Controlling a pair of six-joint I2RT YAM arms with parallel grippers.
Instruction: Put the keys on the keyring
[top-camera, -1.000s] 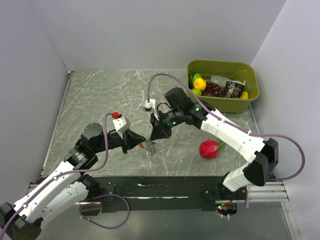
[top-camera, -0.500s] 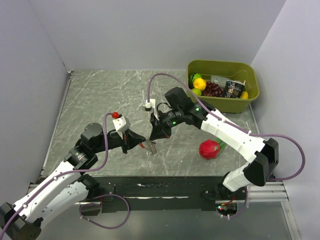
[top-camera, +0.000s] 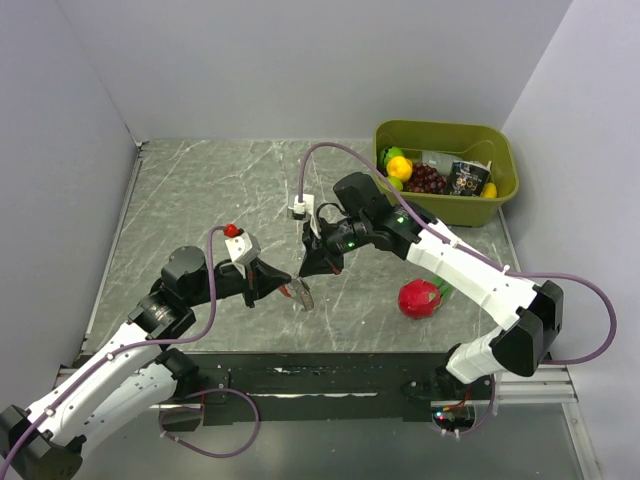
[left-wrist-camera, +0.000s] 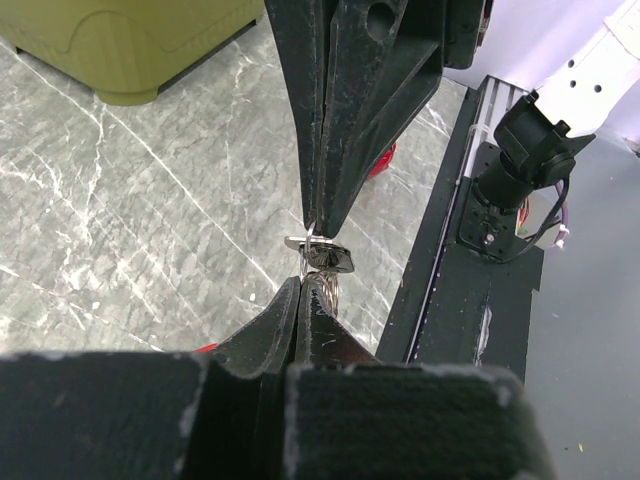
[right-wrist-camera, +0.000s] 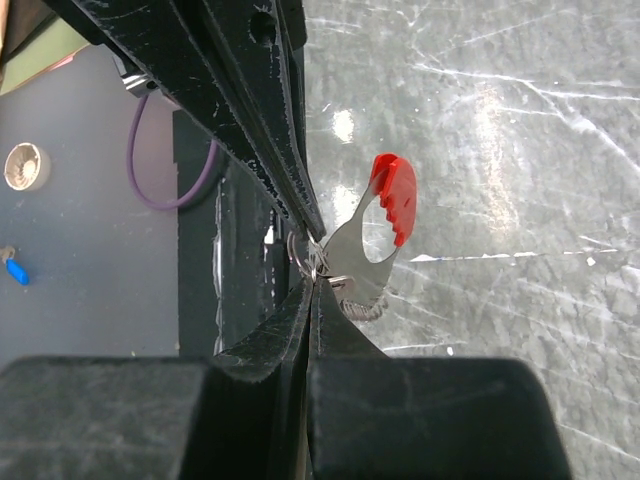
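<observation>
Red plastic and jagged silver steel: the keys hang above the marble-patterned table, in the centre of it, between two clenched grippers. The left gripper appears to pinch the thin keyring, while the right gripper bites the key's silvery head. Over the past second the right arm has edged up and back and the bunch now hangs at a slant. That small working move suggests the threading is under way, though the views do not show whether the ring has passed through the key's hole. No writing is readable: the print on a dark packet in the olive bin is too small.
</observation>
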